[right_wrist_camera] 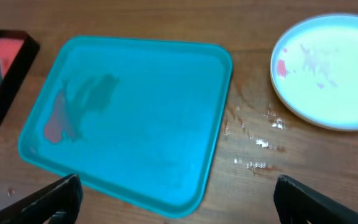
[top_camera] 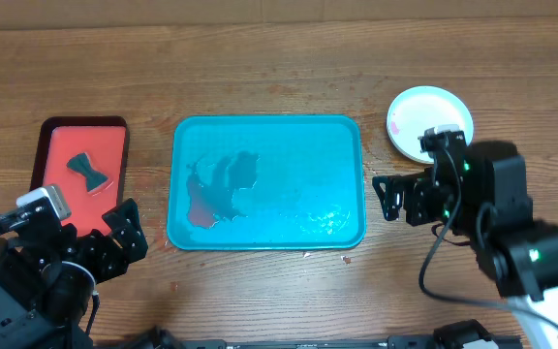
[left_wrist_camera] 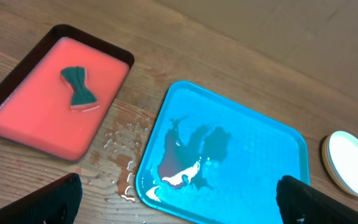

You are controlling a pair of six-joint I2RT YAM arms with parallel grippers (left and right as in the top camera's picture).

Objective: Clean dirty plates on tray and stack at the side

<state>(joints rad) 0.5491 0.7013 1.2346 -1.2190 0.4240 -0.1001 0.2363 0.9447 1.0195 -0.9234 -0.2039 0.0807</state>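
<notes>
Left of tray (top_camera: 265, 131), red tray (top_camera: 77, 171) holding sponge (top_camera: 87, 171), plates (top_camera: 417, 114) right, both claws released

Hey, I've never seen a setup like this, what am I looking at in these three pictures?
Two robot arms work at a wooden table. One picture is from above; the other two come from cameras on each wrist, with dark fingertips at the bottom corners. The left gripper and right gripper are both open and hold nothing. In the middle lies a blue tray, wet with a red smear. To its left is a red tray holding a dark sponge. At the right lie the plates, the top one white with red smears.
</notes>
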